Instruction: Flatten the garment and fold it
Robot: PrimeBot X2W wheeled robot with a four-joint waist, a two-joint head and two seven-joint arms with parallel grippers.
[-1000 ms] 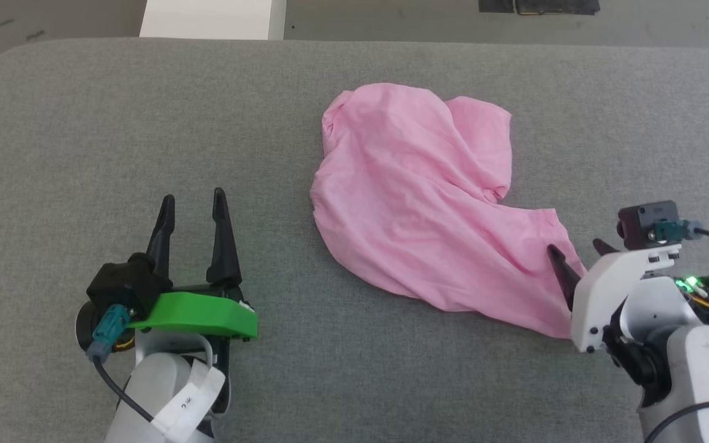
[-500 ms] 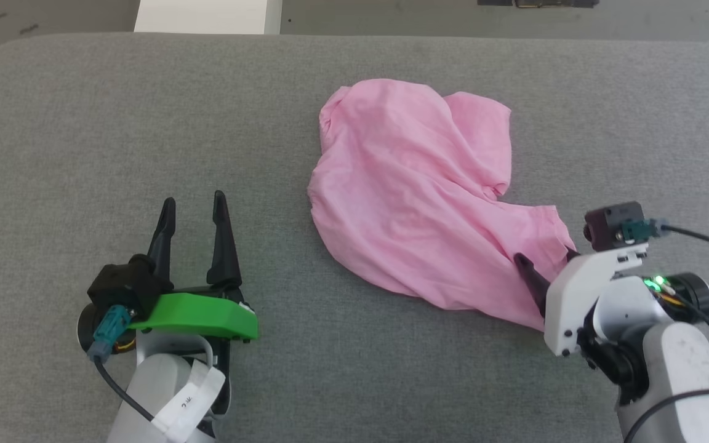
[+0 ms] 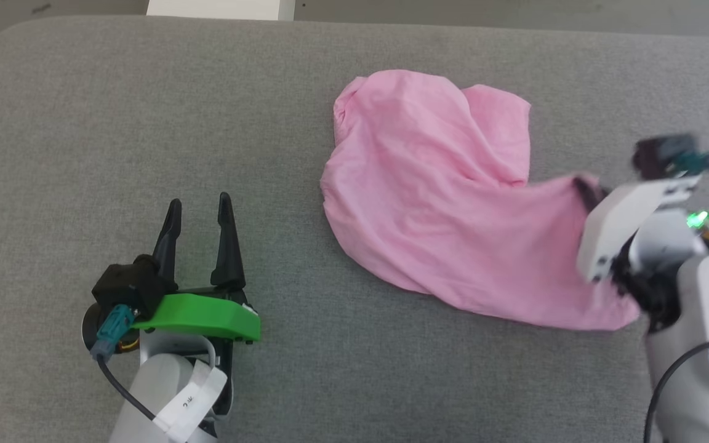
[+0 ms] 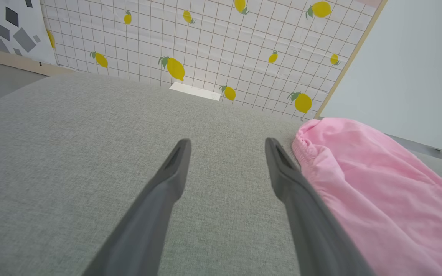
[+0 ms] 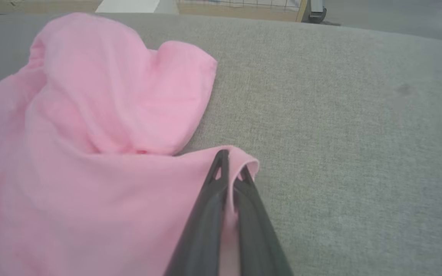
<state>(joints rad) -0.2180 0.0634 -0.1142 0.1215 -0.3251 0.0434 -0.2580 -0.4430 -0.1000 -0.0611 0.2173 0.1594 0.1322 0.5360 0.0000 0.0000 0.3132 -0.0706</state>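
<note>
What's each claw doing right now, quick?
Left gripper: open, holding nothing.
Right gripper: shut on the garment, at its edge.

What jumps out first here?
The crumpled pink garment lies right of centre on the grey padded surface. At its right corner the right gripper has its fingers pinched shut on the edge. The left gripper is open over bare surface at lower left, apart from the cloth.

Nothing legible: the white tag [image 3: 191,397] (on the left arm [image 3: 145,387]) bears marks too small to read.
</note>
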